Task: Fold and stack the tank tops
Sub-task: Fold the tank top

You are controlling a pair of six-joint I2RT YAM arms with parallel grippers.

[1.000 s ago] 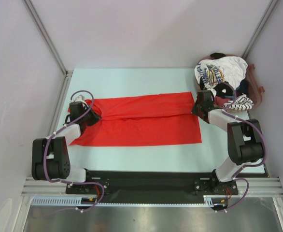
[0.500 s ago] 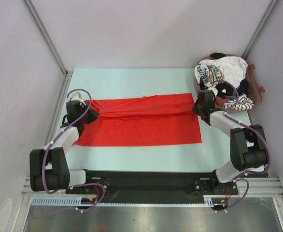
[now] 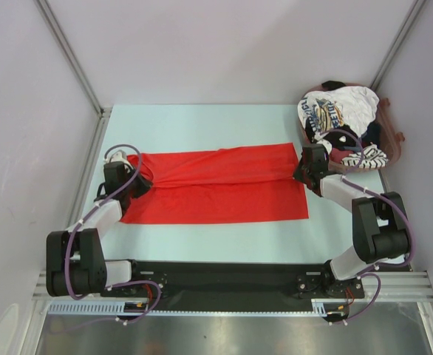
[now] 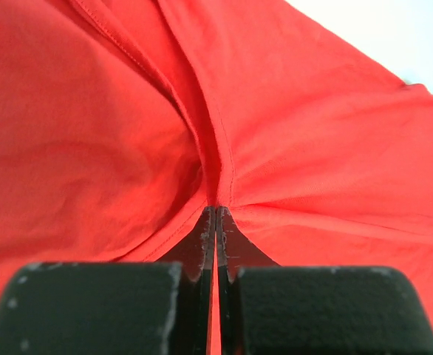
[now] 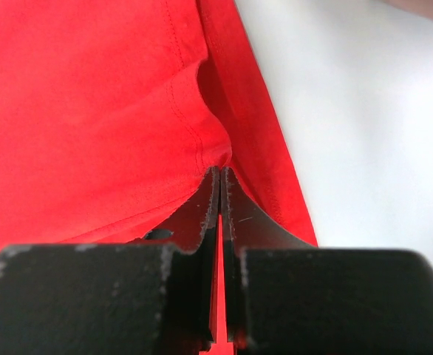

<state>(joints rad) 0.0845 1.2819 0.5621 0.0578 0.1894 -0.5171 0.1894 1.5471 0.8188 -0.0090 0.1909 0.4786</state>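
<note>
Left fingers (image 4: 210, 222) and right fingers (image 5: 213, 185), each pinched shut on a bunched edge at opposite ends of the large plain bright red cloth tank top (image 3: 216, 196), hold it taut across the pale surface (image 3: 202, 126), probably to carry a lengthwise fold; unfolded garments (image 3: 342, 118) lie heaped far right.

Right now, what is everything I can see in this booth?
red tank top: one, bright red, spread across mid-table, pinched at both ends
white tank top: one, white with blue-yellow print, top of the pile, far right corner
striped tank top: one, black and white, near side of that pile
dark garment: at least one, dark, partly buried in the pile
holder: one, pinkish brown, under the pile; kind unclear
table: one, pale blue-white
left gripper: one, black, shut on the red top's left end
right gripper: one, black, shut on its right end
</note>
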